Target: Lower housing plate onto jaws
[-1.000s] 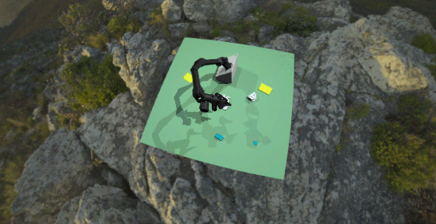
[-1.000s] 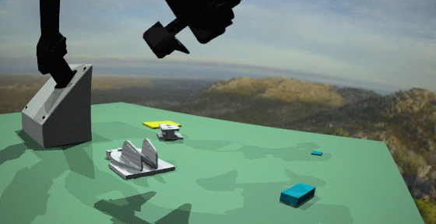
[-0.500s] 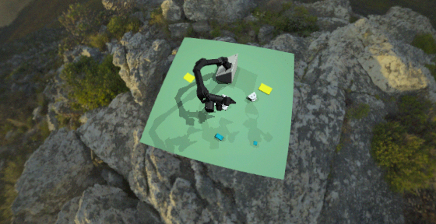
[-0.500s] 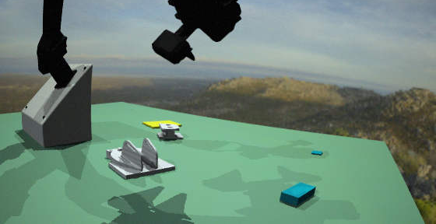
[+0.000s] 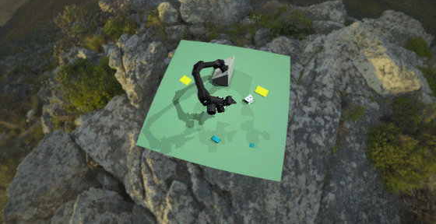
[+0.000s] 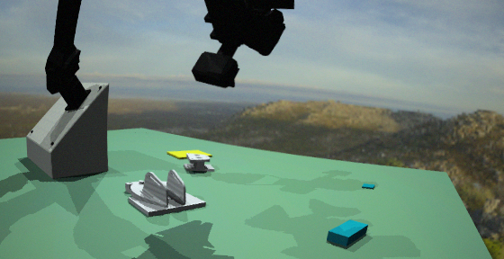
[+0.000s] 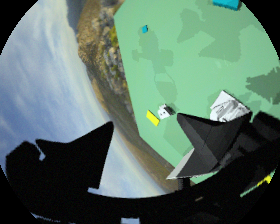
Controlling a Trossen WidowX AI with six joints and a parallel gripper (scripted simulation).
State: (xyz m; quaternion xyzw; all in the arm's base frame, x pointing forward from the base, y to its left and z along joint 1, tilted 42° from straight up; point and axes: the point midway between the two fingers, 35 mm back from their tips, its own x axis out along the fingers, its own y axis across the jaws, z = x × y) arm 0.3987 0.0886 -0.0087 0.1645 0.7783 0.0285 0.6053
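Note:
A larger white-grey part [image 6: 193,200] [image 7: 224,101] lies on the green table, a flat plate with two upright fins and a rounded piece. A smaller white part [image 5: 248,99] [image 6: 198,157] [image 7: 164,111] stands apart from it, with a small top plate on a short block over a wider foot. I cannot tell which is the housing plate, and the jaw stubs and pins are too small to make out. My gripper [image 6: 244,58] [image 7: 145,120] is open and empty, high above the table; in the top view my arm hides most of the larger part.
A blue block [image 5: 216,139] [image 6: 347,233] [image 7: 227,4] and a small blue piece [image 5: 251,145] [image 6: 368,186] [image 7: 145,29] lie apart. A yellow patch [image 5: 261,91] [image 6: 182,155] [image 7: 152,118] lies beside the smaller part; another yellow patch [image 5: 185,80] lies left of my grey base [image 5: 221,80] [image 6: 85,146].

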